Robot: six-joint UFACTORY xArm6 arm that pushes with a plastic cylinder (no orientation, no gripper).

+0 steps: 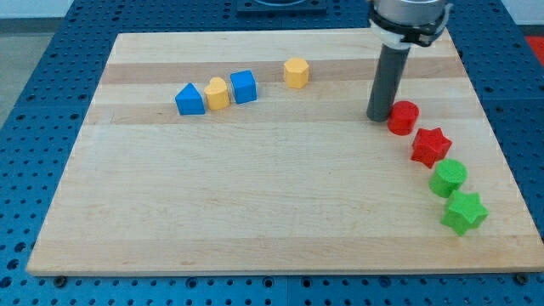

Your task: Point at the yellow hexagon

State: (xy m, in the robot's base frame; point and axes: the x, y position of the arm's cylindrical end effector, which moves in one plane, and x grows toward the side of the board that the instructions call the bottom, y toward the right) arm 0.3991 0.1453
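Note:
The yellow hexagon stands on the wooden board near the view's top, a little right of centre. My tip rests on the board well to the right of it and slightly lower, touching or almost touching the left side of a red cylinder. The rod rises straight up to the arm's collar at the view's top edge.
A blue triangular block, a yellow block and a blue cube form a row left of the hexagon. Down the right side run a red star, a green cylinder and a green star.

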